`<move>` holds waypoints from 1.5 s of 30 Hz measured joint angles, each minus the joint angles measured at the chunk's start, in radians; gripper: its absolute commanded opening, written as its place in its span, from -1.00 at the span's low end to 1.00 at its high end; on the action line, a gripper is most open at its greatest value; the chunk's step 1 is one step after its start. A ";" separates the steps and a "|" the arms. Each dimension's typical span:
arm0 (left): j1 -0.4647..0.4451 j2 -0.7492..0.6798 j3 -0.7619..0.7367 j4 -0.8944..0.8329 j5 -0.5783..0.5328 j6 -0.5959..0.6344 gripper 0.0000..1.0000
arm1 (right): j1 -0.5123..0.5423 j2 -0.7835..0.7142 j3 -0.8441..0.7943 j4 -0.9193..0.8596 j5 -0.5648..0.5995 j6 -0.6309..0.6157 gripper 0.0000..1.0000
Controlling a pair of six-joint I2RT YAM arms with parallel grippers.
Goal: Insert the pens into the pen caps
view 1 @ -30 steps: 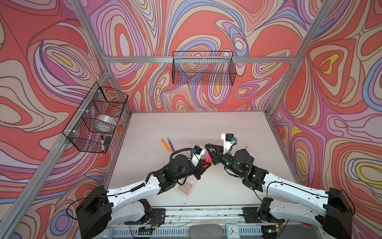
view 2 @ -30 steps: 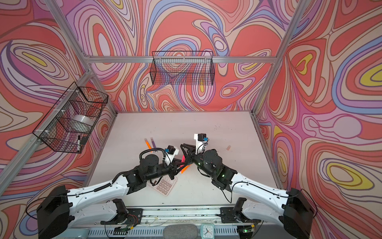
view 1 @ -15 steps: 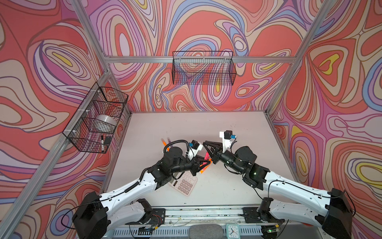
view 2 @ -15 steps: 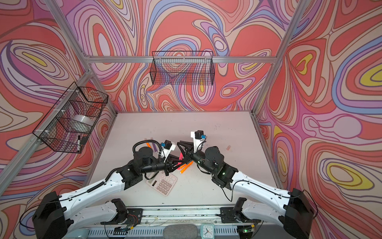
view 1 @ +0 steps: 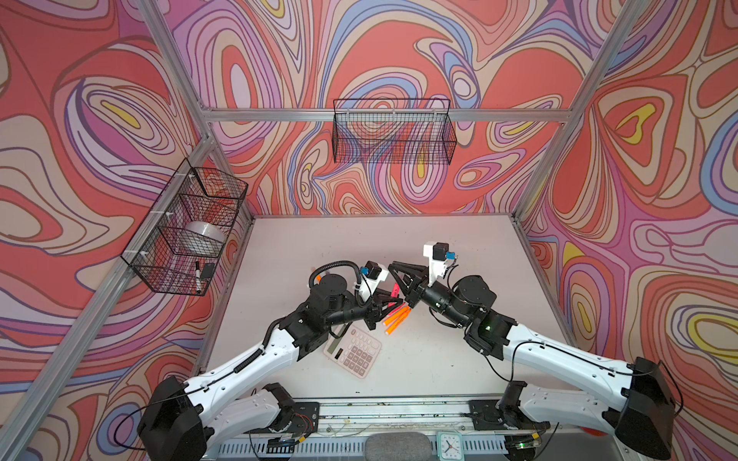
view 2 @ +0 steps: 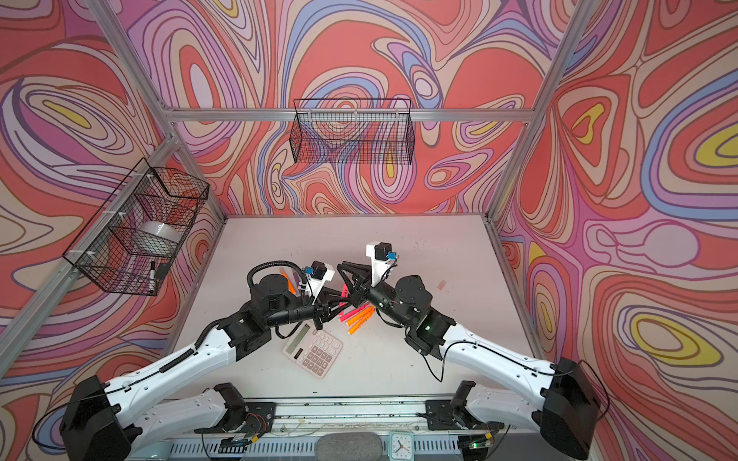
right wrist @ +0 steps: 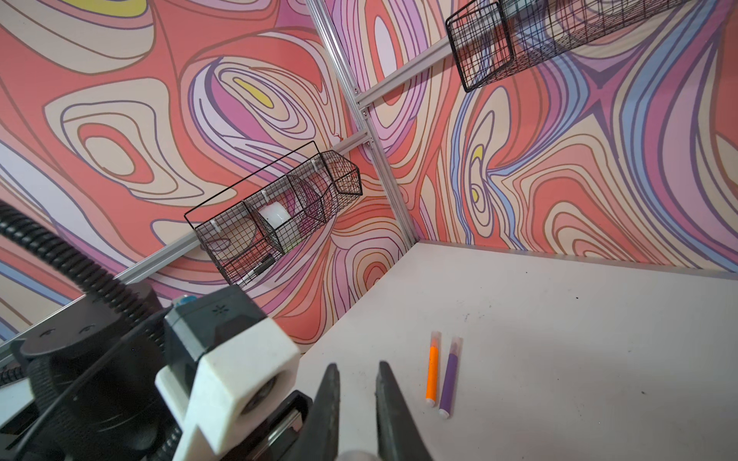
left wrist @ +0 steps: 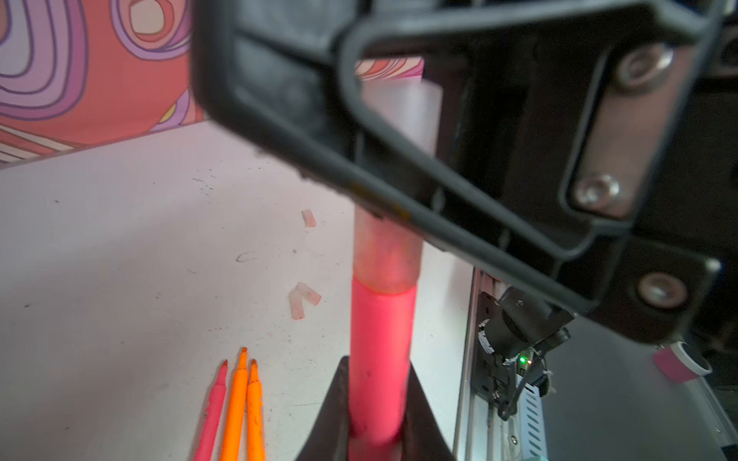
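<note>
Calculator (view 1: 353, 351) lies near three uncapped pens (left wrist: 235, 407). The left gripper (left wrist: 377, 371) clamps a pink pen (left wrist: 379, 339); the right gripper (right wrist: 357, 365), pinching its cap (left wrist: 385, 255), crosses the left wrist view.

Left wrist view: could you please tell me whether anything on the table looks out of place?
Only minor things: three loose pen caps lie scattered, two forming a V, and a dark scribble marks the table.

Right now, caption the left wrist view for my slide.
Left tool holds a pink pen, tip inside a translucent cap gripped by the right tool; three uncapped pens on the table.
</note>
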 measured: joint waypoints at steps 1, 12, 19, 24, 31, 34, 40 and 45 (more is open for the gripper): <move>0.000 0.000 0.002 -0.001 -0.024 0.023 -1.00 | -0.002 0.006 0.005 0.000 0.000 -0.003 -1.00; 0.000 0.018 0.107 -0.115 -0.113 0.152 -1.00 | -0.011 0.037 0.010 0.101 -0.002 -0.063 -1.00; 0.002 0.030 0.187 -0.218 -0.130 0.133 -1.00 | -0.015 0.068 0.012 0.178 -0.003 -0.068 -1.00; 0.011 0.034 0.212 -0.261 -0.128 0.123 -1.00 | -0.017 0.080 0.012 0.193 -0.004 -0.072 -1.00; 0.022 0.013 0.179 -0.260 -0.114 0.118 -1.00 | -0.012 0.105 -0.054 0.314 0.019 -0.017 -1.00; 0.022 -0.031 0.073 -0.243 -0.092 0.121 -1.00 | 0.018 0.119 -0.156 0.400 0.037 0.051 -1.00; 0.022 -0.121 -0.184 -0.074 -0.043 0.094 -1.00 | 0.093 0.127 -0.235 0.352 0.071 0.127 -1.00; 0.022 -0.077 -0.277 0.103 -0.027 0.070 -1.00 | 0.102 0.121 -0.264 0.299 0.114 0.158 -1.00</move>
